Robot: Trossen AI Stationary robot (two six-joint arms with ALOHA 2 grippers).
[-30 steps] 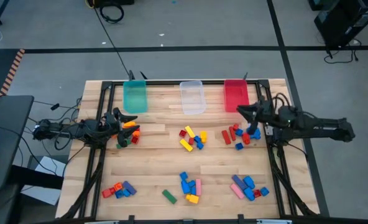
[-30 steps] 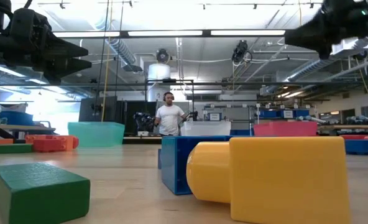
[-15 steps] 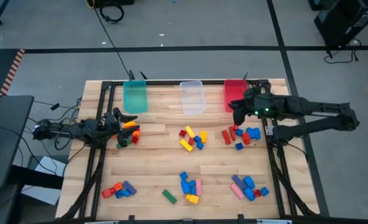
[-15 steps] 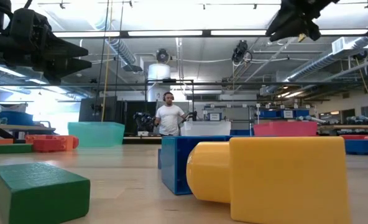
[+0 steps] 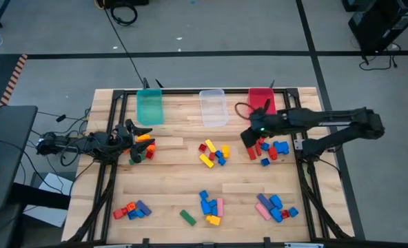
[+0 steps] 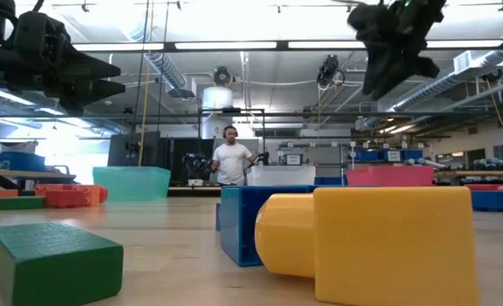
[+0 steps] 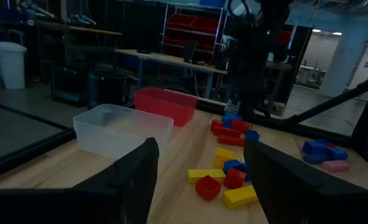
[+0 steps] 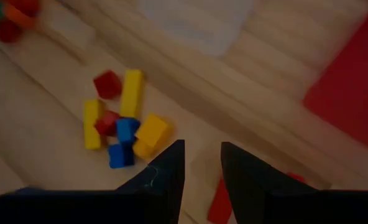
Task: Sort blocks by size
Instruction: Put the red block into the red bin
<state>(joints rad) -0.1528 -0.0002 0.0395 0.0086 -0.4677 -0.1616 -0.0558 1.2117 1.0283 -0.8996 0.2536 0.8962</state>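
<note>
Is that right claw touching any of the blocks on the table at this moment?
Apart. In the low view the right gripper hangs high above the tabletop. Its own wrist view shows bare wood between its fingers, with the yellow, red and blue blocks lying well below.

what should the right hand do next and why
Probably come straight down onto a red block in the pile beside the red bin. The right hand hangs above the left edge of that pile with nothing between its fingers, which stand slightly apart, and a red block shows just under them. The left hand waits by its own pile.
</note>
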